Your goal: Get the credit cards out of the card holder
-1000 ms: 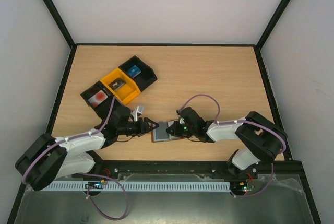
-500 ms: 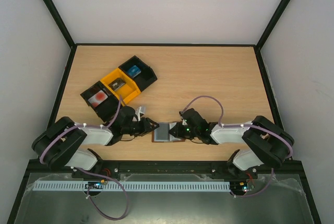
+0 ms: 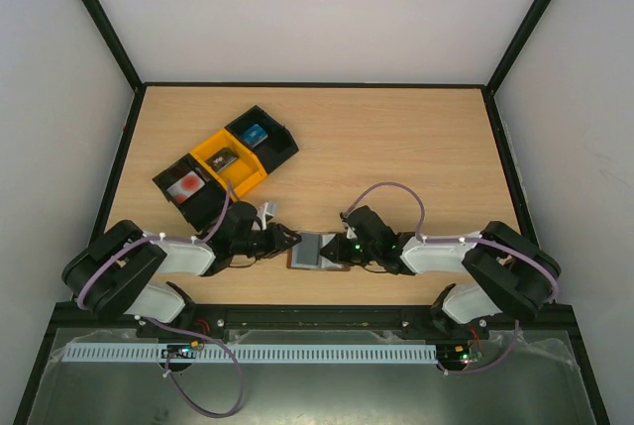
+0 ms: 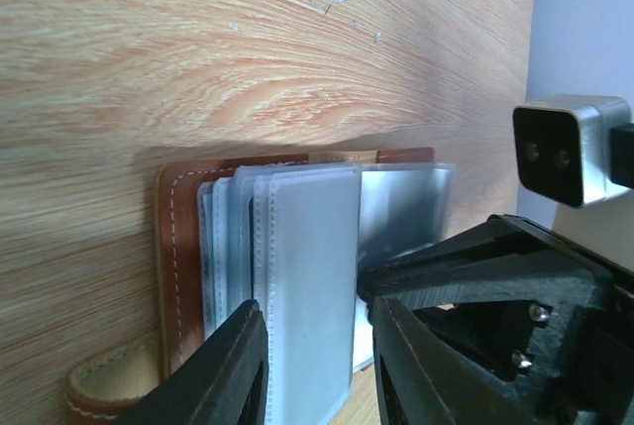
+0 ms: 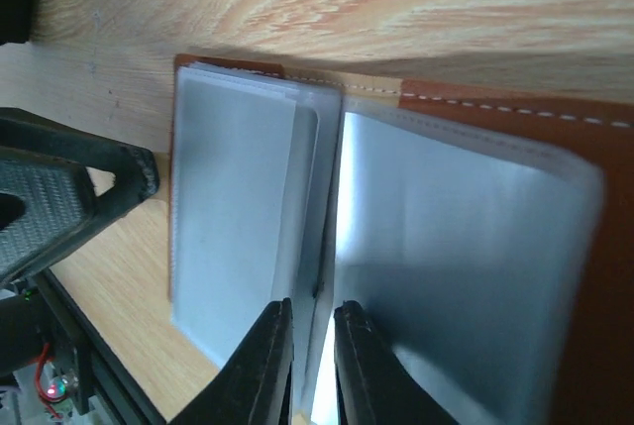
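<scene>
Brown card holder [image 3: 315,251] shows clear sleeves [image 4: 307,266] only wrist-close; left fingers [image 4: 228,375] parted, right fingers [image 5: 263,366] nearly shut, grip unclear

Top cam sits high behind both arm bases, looking down over the whole table [image 3: 416,148]. Each wrist cam rides just behind its own fingers, super close, almost skimming the wood. The left gripper [image 4: 315,324] cam faces the right gripper [image 5: 314,311], and vice versa. All three views share the card holder [image 3: 315,250] between the fingertips.
</scene>
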`<state>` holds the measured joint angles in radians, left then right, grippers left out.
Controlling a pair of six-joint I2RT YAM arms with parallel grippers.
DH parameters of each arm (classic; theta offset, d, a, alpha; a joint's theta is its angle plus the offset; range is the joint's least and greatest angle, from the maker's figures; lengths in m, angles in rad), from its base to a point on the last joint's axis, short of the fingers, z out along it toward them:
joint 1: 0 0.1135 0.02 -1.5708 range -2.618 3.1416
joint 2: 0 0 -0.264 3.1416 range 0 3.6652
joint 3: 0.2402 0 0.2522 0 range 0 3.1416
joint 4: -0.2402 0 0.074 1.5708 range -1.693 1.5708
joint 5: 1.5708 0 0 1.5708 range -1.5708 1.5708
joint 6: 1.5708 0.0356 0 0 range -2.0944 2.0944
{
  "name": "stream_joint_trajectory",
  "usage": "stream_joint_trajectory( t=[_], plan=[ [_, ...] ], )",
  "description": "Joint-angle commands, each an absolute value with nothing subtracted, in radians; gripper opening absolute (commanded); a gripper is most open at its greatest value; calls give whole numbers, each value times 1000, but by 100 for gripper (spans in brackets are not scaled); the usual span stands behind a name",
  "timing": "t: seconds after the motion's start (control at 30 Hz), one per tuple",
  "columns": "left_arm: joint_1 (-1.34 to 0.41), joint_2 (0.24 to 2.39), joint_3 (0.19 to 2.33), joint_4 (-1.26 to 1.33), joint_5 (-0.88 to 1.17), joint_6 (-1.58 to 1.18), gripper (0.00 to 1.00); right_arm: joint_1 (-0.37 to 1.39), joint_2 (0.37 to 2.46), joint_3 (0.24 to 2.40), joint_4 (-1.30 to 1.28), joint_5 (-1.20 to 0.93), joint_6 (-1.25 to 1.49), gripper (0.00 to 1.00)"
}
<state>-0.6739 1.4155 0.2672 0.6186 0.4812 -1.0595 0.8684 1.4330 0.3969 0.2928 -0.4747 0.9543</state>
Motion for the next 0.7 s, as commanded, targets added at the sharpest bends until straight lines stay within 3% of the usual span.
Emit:
stream_joint_trajectory(
  t=[0.0, 0.33, 0.67],
  plan=[
    [-680, 1416, 253, 610, 473, -1064, 32, 874, 1370, 420, 238, -474, 965, 15],
    [-701, 1388, 228, 591, 465, -1080, 32, 873, 1388, 419, 281, -482, 988, 22],
    [-713, 1368, 213, 644, 491, -1129, 34, 876, 1446, 431, 307, -468, 991, 20]
  ],
)
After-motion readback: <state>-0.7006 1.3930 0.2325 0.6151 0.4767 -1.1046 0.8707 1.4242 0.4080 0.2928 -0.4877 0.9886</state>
